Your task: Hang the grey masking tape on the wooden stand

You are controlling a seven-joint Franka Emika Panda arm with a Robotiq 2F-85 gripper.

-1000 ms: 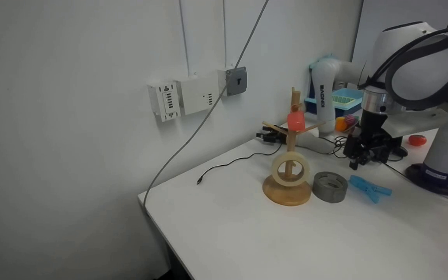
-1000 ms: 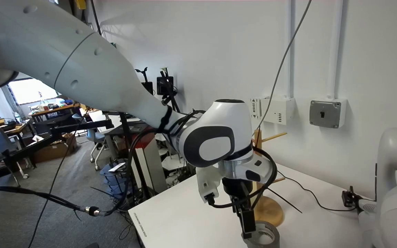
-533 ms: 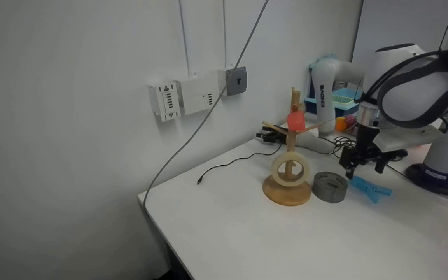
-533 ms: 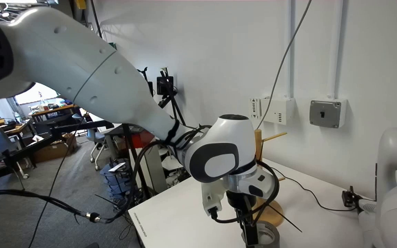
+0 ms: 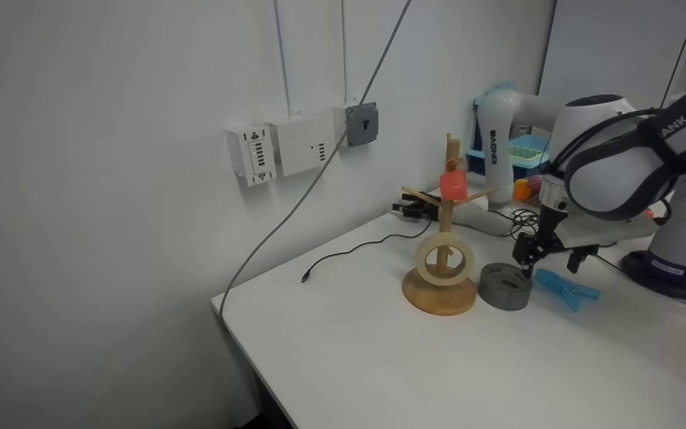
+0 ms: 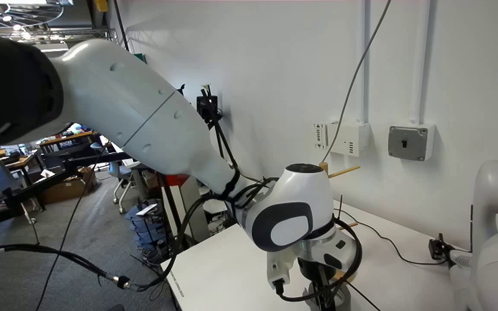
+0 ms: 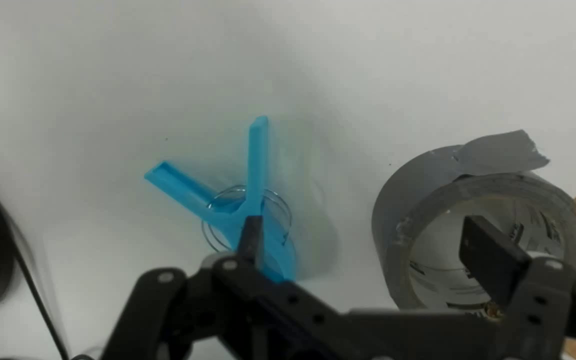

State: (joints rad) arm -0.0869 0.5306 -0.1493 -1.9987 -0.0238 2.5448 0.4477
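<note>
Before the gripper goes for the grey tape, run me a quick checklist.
1. Gripper open: ok, fingers apart.
2. Grey tape flat on the table: ok.
3. Grey tape around one finger: cannot tell; they overlap in the wrist view, depth unclear.
4. Blue clothespin away from the other finger: not ok, they overlap there too.
5. Wooden stand upright: ok.
6. Bare branch on it: ok, one shows in an exterior view.

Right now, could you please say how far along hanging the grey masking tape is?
Done: the black gripper seems nearly lined up, one finger overlapping the hole of the grey ring-shaped tape roll in the wrist view. In hand: nothing; the jaws stand open and the roll rests on the white table. Left: grasp, lift and hang it on the light wooden stand.
</note>
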